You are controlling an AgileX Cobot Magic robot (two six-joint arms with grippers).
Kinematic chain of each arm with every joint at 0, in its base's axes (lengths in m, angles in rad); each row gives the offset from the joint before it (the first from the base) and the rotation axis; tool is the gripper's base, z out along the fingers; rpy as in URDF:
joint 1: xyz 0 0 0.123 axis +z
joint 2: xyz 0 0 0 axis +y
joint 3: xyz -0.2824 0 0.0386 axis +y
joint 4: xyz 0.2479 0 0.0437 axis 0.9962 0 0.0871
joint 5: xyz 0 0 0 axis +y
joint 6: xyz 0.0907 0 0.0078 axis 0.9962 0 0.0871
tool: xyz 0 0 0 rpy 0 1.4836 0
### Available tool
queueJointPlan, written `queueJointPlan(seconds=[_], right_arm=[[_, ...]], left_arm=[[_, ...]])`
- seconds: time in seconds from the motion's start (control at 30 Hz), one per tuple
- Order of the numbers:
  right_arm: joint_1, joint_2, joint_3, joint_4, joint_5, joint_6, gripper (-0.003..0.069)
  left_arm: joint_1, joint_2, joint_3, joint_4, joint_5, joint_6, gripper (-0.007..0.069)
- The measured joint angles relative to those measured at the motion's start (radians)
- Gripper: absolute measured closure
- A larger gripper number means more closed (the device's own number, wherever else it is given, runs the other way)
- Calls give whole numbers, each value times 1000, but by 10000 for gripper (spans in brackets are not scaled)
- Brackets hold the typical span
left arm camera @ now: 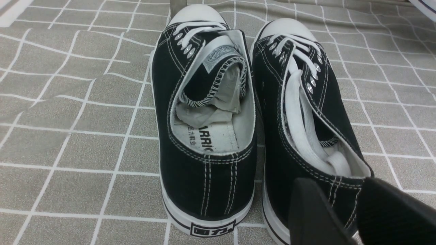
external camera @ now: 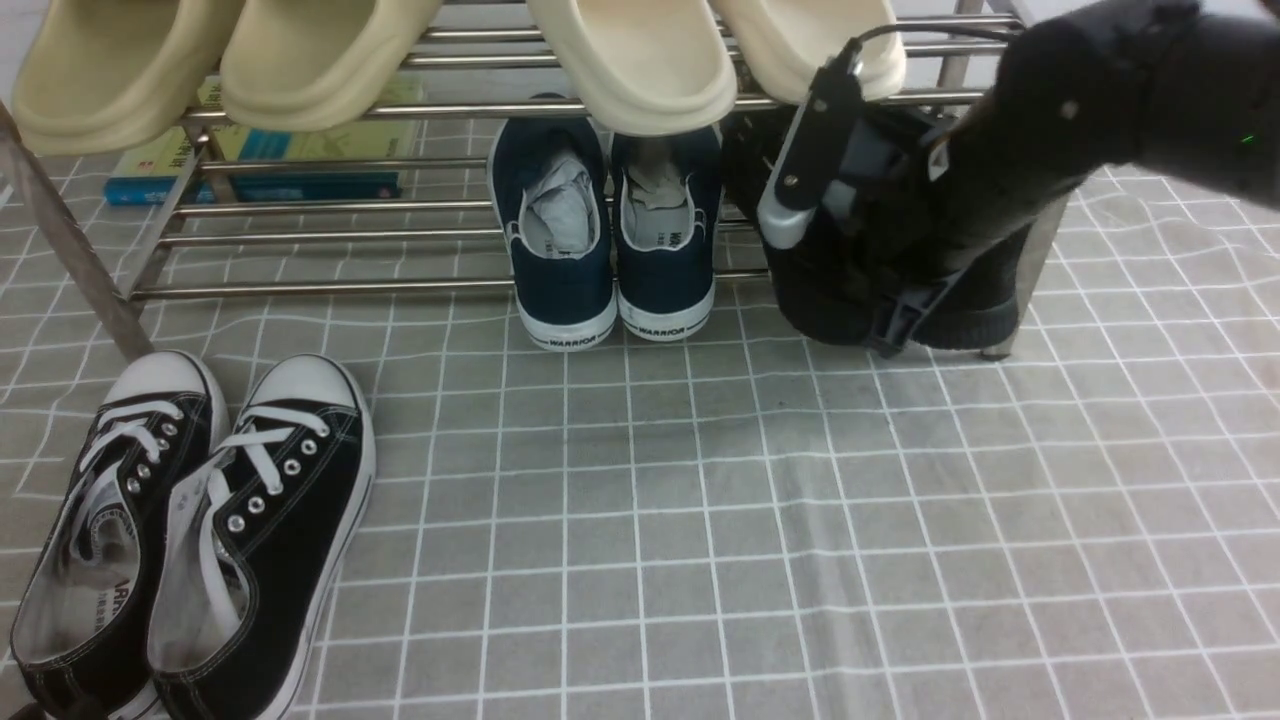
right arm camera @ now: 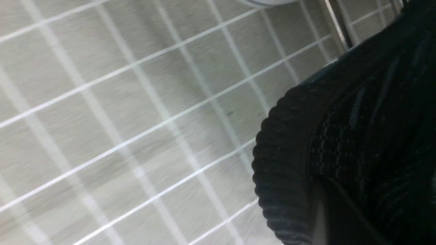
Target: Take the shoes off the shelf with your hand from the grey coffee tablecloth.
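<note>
Shoes (external camera: 975, 318) | right hand (external camera: 880, 290) clenched on one of them | navy sneakers (external camera: 610, 250) just beside | cream slippers (external camera: 640, 70) overhead on shelf (external camera: 330, 238)

1. Tablecloth (external camera: 700, 500): grey, thin white grid.
2. Shoes (external camera: 975, 315): all black, knit mesh upper, ribbed black sole.
3. Navy sneakers (external camera: 565, 270): white soles, pale grey lining, white paper inside.
4. Canvas sneakers (external camera: 270, 520): black with white toe caps, laces and stitching.
5. Slippers (external camera: 640, 60): cream, left pair yellower.
6. Shelf (external camera: 330, 235): shiny silver rods.
</note>
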Motion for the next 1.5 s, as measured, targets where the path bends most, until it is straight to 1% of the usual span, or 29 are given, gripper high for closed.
queueJointPlan(seconds=[0.27,0.37,0.43,0.47,0.57,0.67,0.7,0.73,0.8,0.87,1.03,1.23,1.3,1.5], right_arm=[[0,-104,0,111,161,0,545],[17,-156,0,135,268,19,545],[44,-204,0,136,330,57,545],[50,-209,0,136,334,65,545],[108,-290,0,136,413,128,545],[162,-336,0,136,465,199,545],[186,-349,0,132,475,249,545],[211,-354,3,126,475,289,545],[258,-355,19,109,475,327,545],[297,-347,41,91,473,337,545],[351,-324,92,80,474,352,545],[355,-295,135,51,472,331,545],[355,-274,155,23,455,306,545],[355,-228,185,-5,371,272,545]], left_arm=[[0,0,0,0,0,0,384],[0,0,0,0,0,0,384],[0,0,0,0,0,0,384],[0,0,0,0,0,0,384],[0,0,0,0,0,0,384],[0,0,0,0,0,0,384],[0,0,0,0,0,0,384],[0,0,0,0,0,0,384],[0,0,0,0,0,0,384],[0,0,0,0,0,0,384],[0,0,0,0,0,0,384],[0,0,0,1,0,0,384],[0,0,0,1,0,0,384],[0,0,0,1,0,0,384]])
